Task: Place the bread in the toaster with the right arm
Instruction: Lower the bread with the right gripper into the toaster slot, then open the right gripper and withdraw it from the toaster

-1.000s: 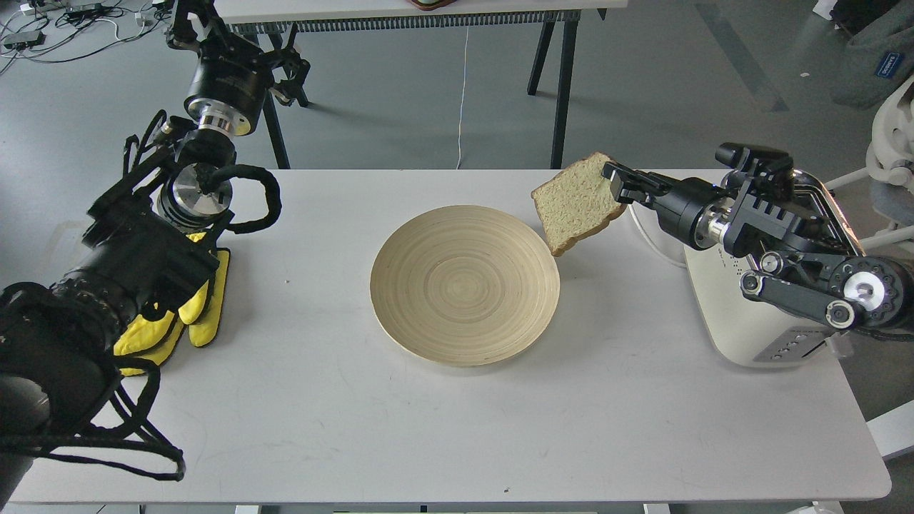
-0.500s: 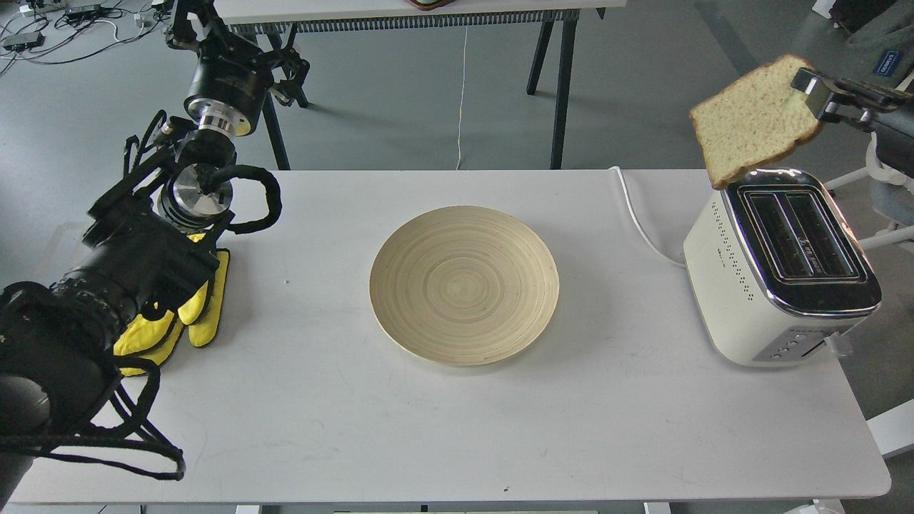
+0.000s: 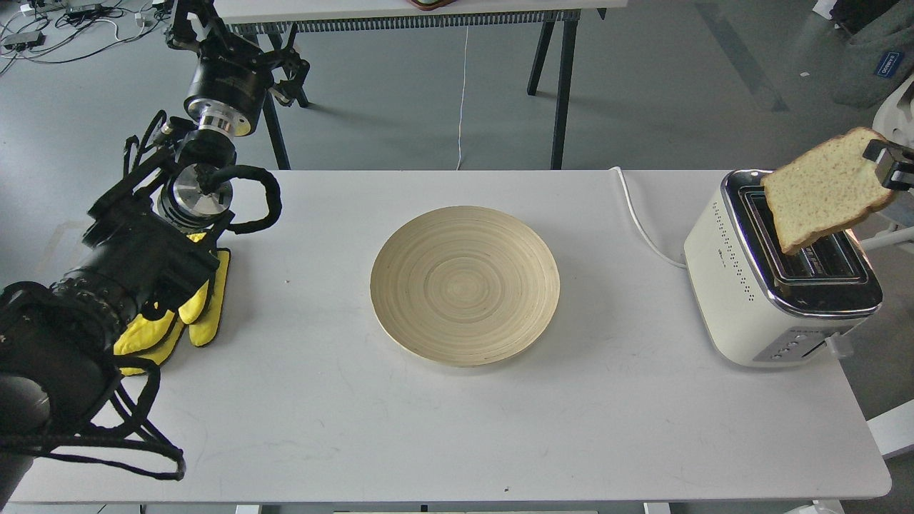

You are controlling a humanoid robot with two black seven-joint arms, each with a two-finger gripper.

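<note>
- Cream-white toaster (image 3: 742, 300) stands at the right end of the table (image 3: 457, 428); chrome top with two slots faces up, white cord (image 3: 639, 221) runs from its rear-left side.
- Bread (image 3: 825, 189) hangs tilted in the air above the slots, lowest corner over the toaster top; contact with the slot cannot be determined.
- Right gripper (image 3: 889, 163), mostly cut off by the right edge, is clamped on the slice's upper right edge.
- Wooden plate (image 3: 465, 285) sits at table centre, well apart from the toaster.
- Left arm lies over the yellow gloves (image 3: 196, 310); left gripper (image 3: 189, 25) points away, finger position cannot be determined.
</note>
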